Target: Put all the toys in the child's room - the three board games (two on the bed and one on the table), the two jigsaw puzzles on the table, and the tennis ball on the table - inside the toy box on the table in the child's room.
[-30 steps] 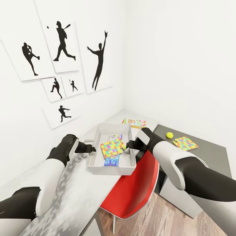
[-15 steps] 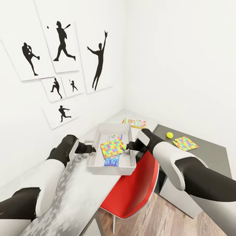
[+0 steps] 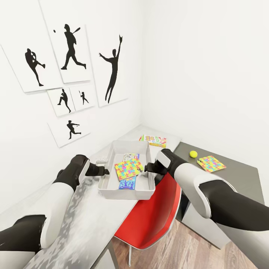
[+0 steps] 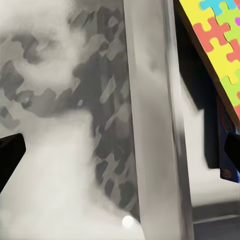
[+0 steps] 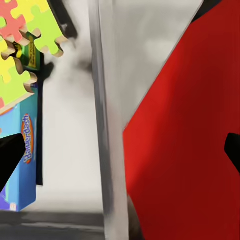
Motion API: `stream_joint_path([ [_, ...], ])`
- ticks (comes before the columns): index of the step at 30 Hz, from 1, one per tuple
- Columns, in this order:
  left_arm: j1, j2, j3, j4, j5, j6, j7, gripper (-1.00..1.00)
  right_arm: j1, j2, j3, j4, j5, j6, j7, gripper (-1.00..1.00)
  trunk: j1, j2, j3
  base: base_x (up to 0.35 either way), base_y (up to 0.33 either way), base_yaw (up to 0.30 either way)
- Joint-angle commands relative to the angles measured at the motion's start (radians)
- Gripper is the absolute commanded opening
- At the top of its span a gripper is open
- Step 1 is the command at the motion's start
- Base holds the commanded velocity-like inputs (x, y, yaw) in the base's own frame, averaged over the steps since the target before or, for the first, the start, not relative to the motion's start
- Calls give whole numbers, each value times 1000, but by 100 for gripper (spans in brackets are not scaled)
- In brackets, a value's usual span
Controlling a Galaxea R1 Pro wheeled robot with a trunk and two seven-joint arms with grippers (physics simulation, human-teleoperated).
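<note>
The grey toy box (image 3: 127,194) sits on the pale table with a bright jigsaw puzzle (image 3: 128,168) lying over two board games (image 3: 127,183). My left gripper (image 3: 105,171) is open astride the box's left wall (image 4: 152,125), one finger on each side. At the opposite wall (image 5: 104,125), my right gripper (image 3: 146,167) is open in the same way. Behind the box lies a third board game (image 3: 154,140). A tennis ball (image 3: 193,154) and a second jigsaw puzzle (image 3: 211,163) rest on the dark table to the right.
A red chair (image 3: 149,216) is tucked under the table just below my right arm. White walls meet in a corner behind the box, and silhouette posters (image 3: 71,48) hang on the left one. Wood floor (image 3: 186,250) shows at the lower right.
My right gripper has eased slightly back from the puzzle toward the box's right wall. The left gripper and the box have not visibly moved.
</note>
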Motion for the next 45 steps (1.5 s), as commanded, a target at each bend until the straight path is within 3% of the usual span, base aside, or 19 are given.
stream_joint_path([
  [1, 0, -1, 5, -1, -10, 4, -9, 100, 1, 0, 6, -1, -10, -1, -8, 100, 0, -1, -1, 0, 0, 0],
  [34, 1, 0, 6, -1, -10, 3, -9, 100, 3, 0, 12, -1, -10, -8, 7, 100, 0, -1, -1, 0, 0, 0],
  [42, 9, 0, 6, -1, -9, -39, -9, 100, 3, 0, 12, -1, -10, -10, 17, 100, 0, -1, -1, 0, 0, 0],
  [43, 10, -1, 6, -1, -9, -44, -8, -100, 3, 0, 12, -1, -10, -10, 17, 100, 0, -1, -1, 0, 0, 0],
  [45, 12, -1, 6, -1, -9, -49, -8, -100, 3, 0, 12, -1, -10, -11, 17, 100, 0, -1, -1, 0, 0, 0],
])
